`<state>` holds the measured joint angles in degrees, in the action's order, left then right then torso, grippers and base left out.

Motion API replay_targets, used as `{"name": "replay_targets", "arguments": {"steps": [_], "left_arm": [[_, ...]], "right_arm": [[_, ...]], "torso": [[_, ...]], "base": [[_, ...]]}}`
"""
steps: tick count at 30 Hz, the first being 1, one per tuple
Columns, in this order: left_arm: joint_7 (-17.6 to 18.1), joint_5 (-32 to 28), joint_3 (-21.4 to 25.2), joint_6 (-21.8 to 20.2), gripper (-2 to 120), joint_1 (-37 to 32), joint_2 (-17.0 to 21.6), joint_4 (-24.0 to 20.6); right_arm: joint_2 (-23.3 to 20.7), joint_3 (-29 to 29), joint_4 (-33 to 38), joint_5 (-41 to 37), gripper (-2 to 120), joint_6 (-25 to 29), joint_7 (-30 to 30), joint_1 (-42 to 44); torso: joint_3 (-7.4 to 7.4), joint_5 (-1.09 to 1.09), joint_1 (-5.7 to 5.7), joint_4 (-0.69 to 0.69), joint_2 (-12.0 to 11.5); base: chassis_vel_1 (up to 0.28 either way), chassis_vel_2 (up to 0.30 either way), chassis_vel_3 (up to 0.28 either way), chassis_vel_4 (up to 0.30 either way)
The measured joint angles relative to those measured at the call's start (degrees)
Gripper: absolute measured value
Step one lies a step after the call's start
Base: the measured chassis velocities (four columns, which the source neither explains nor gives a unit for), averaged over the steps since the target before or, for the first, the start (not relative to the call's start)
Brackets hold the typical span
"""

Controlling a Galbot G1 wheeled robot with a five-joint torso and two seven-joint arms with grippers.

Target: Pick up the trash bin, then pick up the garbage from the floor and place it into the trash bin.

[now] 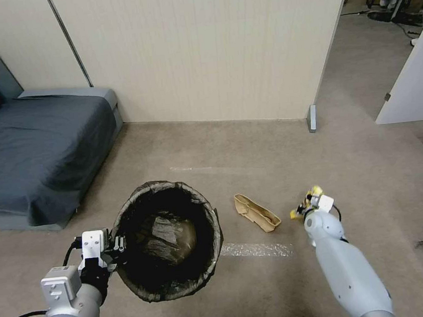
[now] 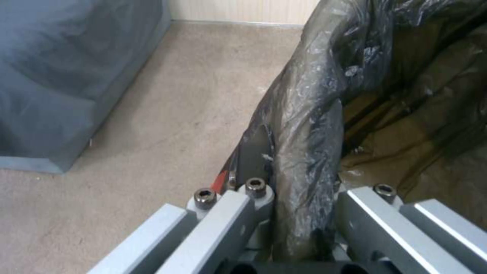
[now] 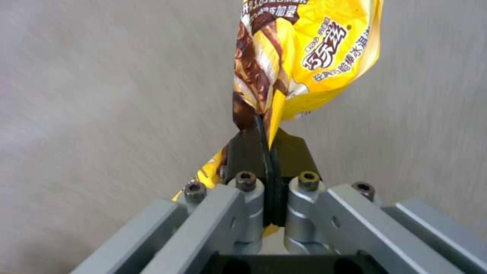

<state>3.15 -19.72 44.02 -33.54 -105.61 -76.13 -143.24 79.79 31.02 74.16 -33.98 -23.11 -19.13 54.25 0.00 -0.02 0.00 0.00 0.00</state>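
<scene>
Trash bin point(image 1: 168, 239), dark crinkly liner over rim, is sitting lower centre-left of head view; left gripper point(image 2: 299, 213) is clamping its rim. Beige carpet floor point(image 1: 250, 144) is running to the wall, sofa point(image 1: 29, 152) upper left. Tan carton point(image 1: 256, 212) is lying centre. Right gripper point(image 3: 268, 152) is pinching yellow wrapper point(image 3: 299, 57), lower right.

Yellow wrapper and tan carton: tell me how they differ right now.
The yellow wrapper is pinched in the right gripper, off the floor; the tan carton lies loose on the carpet, no gripper touching it. The wrapper is glossy with printed lettering; the carton is plain and flattened. The carton lies nearer the trash bin, which the left gripper holds by the rim. Neither is in the bin.
</scene>
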Motion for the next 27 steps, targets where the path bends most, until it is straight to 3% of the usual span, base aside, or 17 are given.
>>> {"name": "replay_targets", "arguments": {"steps": [2, 3, 6, 7, 9, 10, 13, 20, 27], "left_arm": [[0.0, 0.0, -0.1, 0.0, 0, 0.0, 0.0, 0.0], [0.0, 0.0, -0.1, 0.0, 0, 0.0, 0.0, 0.0], [0.0, 0.0, -0.3, 0.0, 0, 0.1, 0.0, 0.0], [0.0, 0.0, -0.3, 0.0, 0, 0.1, 0.0, 0.0], [0.0, 0.0, -0.7, 0.0, 0, 0.3, 0.2, 0.0], [0.0, 0.0, -0.7, 0.0, 0, 0.3, 0.2, 0.0], [0.0, 0.1, -1.1, -0.1, 0, 0.6, 0.3, 0.0], [0.0, 0.2, -1.5, -0.3, 0, 0.8, 0.4, 0.0], [-0.1, 0.3, -1.7, -0.5, 0, 0.8, 0.4, 0.0]], "right_arm": [[-2.0, -0.6, 7.5, -1.9, 0, -1.5, 0.2, 1.9], [-2.0, -0.6, 7.5, -1.9, 0, -1.5, 0.2, 1.9], [-5.4, -1.8, 19.7, -5.8, 0, -4.1, 0.6, 4.7], [-5.4, -1.8, 19.7, -5.8, 0, -4.1, 0.6, 4.7], [-7.9, -2.5, 28.0, -7.6, 0, -5.8, 1.6, 6.8], [-7.9, -2.5, 28.0, -7.6, 0, -5.8, 1.6, 6.8], [-12.0, -3.6, 37.9, -9.6, 0, -7.5, 3.4, 9.5], [-17.7, -6.6, 47.6, -13.1, 0, -9.1, 5.3, 10.1], [-21.2, -18.5, 53.8, -18.5, 0, -10.6, 5.4, 3.6]], "torso": [[0.0, 0.02, 0.0, -0.01, 0.0], [0.0, 0.02, 0.0, -0.01, 0.0], [0.0, 0.02, 0.0, 0.0, 0.0], [0.0, 0.02, 0.0, 0.0, 0.0], [0.0, 0.03, 0.0, 0.0, 0.0], [0.0, 0.03, 0.0, 0.0, 0.0], [0.0, 0.04, 0.0, 0.0, 0.0], [0.0, 0.01, 0.0, -0.01, 0.0], [0.0, 0.01, 0.0, 0.02, 0.0]], "base": [[0.0, 0.0, 0.0, 0.0], [0.0, 0.0, 0.0, 0.0], [0.0, 0.0, 0.0, 0.0], [0.0, 0.0, 0.0, 0.0], [0.0, 0.0, 0.0, 0.0], [0.0, 0.0, 0.0, 0.0], [0.0, 0.0, 0.0, 0.0], [0.0, 0.0, 0.0, 0.0], [0.0, 0.0, 0.0, 0.0]]}}
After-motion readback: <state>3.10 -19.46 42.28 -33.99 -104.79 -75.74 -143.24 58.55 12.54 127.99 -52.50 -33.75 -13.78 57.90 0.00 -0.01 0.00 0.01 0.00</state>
